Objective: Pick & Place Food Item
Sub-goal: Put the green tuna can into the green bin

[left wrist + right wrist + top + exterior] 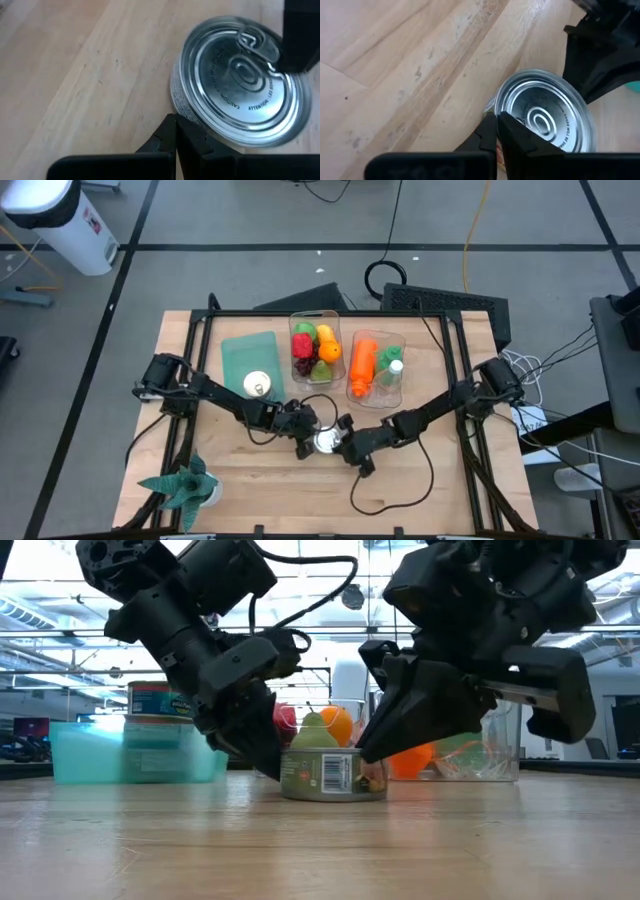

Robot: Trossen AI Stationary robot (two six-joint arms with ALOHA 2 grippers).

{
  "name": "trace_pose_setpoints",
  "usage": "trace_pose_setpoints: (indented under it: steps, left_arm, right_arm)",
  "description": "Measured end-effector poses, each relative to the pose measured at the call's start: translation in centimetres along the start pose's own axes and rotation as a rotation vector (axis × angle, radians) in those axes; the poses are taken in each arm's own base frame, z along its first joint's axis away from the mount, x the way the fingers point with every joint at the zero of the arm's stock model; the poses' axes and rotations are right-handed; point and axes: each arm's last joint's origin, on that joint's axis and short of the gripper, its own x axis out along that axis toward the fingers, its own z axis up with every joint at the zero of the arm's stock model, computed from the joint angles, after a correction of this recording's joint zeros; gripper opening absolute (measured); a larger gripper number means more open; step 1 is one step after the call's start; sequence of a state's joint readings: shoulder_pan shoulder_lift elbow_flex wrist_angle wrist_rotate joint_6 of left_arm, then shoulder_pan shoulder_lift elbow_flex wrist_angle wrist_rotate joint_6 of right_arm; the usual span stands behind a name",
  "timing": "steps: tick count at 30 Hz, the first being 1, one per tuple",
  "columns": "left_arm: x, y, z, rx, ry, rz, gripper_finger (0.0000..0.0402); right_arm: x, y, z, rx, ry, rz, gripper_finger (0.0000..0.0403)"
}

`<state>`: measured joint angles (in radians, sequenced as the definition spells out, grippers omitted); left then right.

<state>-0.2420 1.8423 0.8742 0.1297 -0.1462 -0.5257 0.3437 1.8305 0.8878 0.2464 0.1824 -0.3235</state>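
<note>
A flat tin can [325,442] with a silver pull-tab lid [245,80] and a green barcode label [333,773] stands upright on its base on the wooden table, near the middle. My left gripper [305,442] is shut at the can's left side, and its fingers show in the left wrist view [176,137]. My right gripper [346,446] is shut at the can's right side, and its fingers show in the right wrist view [498,131]. The two grippers face each other with the can between them. My left gripper sets its shut fingertips against the can's side wall just under the lid rim [181,116]. It comes from the table's left, slanting down. The can stays upright on the table. My right gripper rests its shut fingertips on the lid's rim [506,119] on the can's right side, slanting down from the table's right. One finger [296,45] reaches over the lid's edge beside the pull tab.
At the far side stand a teal tray [248,358] with a second can [258,385], a clear bin of fruit [315,345] and a clear bin with an orange, a green and a clear bottle [375,365]. A toy plant [185,485] sits near left. A black cable [395,480] loops on the table near right.
</note>
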Motion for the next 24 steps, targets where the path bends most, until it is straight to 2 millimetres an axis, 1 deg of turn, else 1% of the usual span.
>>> trace_pose_setpoints:
  steps: [4,7,12,18,24]
  left_arm:
    - [-0.2,-0.1,0.1,0.056,-0.009,0.003,0.0007]
    - [-0.5,-0.2,0.3,0.091,-0.015,-0.001,0.0007]
    - [-0.8,-0.4,0.6,0.137,-0.033,-0.016,0.0008]
    - [-1.1,-0.9,1.2,0.167,-0.102,-0.055,0.0008]
    - [-1.2,-1.3,1.4,0.173,-0.132,-0.071,0.0008]
  right_arm:
    - [-0.2,-0.3,0.6,0.038,0.006,0.007,0.0001]
    - [-0.3,-0.7,1.3,0.065,0.042,0.027,0.0001]
    - [-0.4,-1.1,2.4,0.073,0.056,0.067,0.0000]
    - [-0.4,-1.1,2.5,0.087,0.052,0.083,0.0001]
    - [-0.4,-1.1,2.4,0.112,0.058,0.089,0.0001]
